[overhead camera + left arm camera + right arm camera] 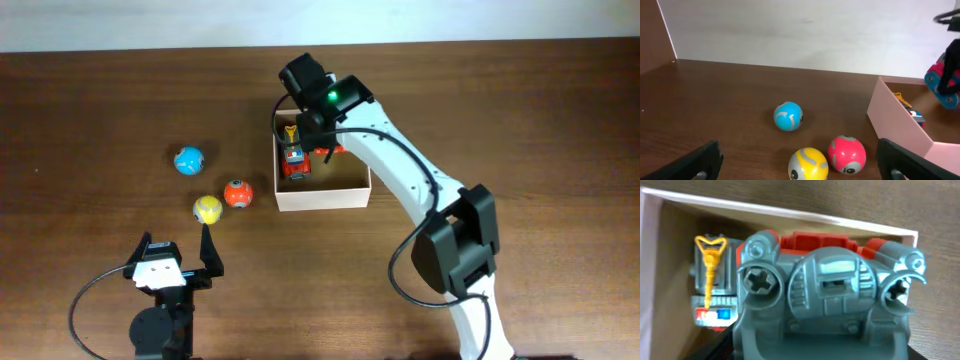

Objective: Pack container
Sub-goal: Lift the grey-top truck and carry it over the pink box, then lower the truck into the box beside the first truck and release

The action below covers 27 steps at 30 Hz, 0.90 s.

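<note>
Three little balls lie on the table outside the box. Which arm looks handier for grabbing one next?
Left. The left gripper is open and empty, close to the yellow ball, while the right gripper is busy over the container, holding a toy vehicle.

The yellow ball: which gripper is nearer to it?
Left. The left gripper is open just beside the yellow ball; the right gripper is far away, above the container, holding a toy car.
</note>
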Motion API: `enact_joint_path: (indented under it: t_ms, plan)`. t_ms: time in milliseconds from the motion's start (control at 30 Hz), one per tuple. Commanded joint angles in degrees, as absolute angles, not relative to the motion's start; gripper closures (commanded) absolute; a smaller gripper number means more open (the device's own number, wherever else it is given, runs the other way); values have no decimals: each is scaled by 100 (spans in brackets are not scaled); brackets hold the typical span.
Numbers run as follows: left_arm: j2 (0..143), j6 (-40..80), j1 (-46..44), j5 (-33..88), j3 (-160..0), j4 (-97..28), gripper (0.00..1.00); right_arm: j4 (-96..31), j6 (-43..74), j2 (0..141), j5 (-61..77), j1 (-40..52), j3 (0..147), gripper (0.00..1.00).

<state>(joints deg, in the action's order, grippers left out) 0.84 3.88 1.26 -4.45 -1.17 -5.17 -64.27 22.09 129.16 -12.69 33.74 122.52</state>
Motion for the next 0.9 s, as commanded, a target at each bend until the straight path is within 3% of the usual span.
enact_joint_path:
  t_ms: [0, 800, 867]
  plan:
    - [40, 298, 141, -381, -97, -526, 1, -6425, 2303, 13023, -1450, 3374, 12300, 38]
    - [40, 298, 141, -381, -97, -526, 1, -5957, 2296, 13550, -1402, 3363, 12289, 37]
    - [40, 298, 141, -381, -97, -526, 1, -5951, 2296, 13550, -1402, 3363, 12289, 24]
